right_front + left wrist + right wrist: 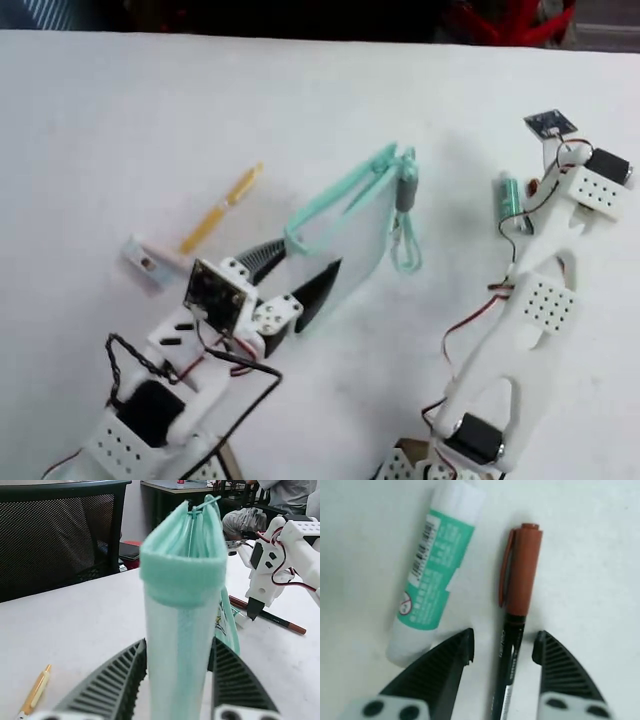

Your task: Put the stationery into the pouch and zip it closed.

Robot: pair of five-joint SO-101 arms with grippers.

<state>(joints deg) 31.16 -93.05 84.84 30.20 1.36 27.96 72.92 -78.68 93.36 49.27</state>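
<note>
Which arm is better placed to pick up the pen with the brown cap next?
Right. The right gripper is open low over the pen, one jaw on each side of the barrel, the glue stick beside it. The left gripper is occupied, closed on the pouch.

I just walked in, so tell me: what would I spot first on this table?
The mint-green fabric pouch stands out, clamped in the left gripper near the middle of the white table. The right gripper hangs open over a brown-capped black pen lying beside a green-and-white glue stick.
</note>
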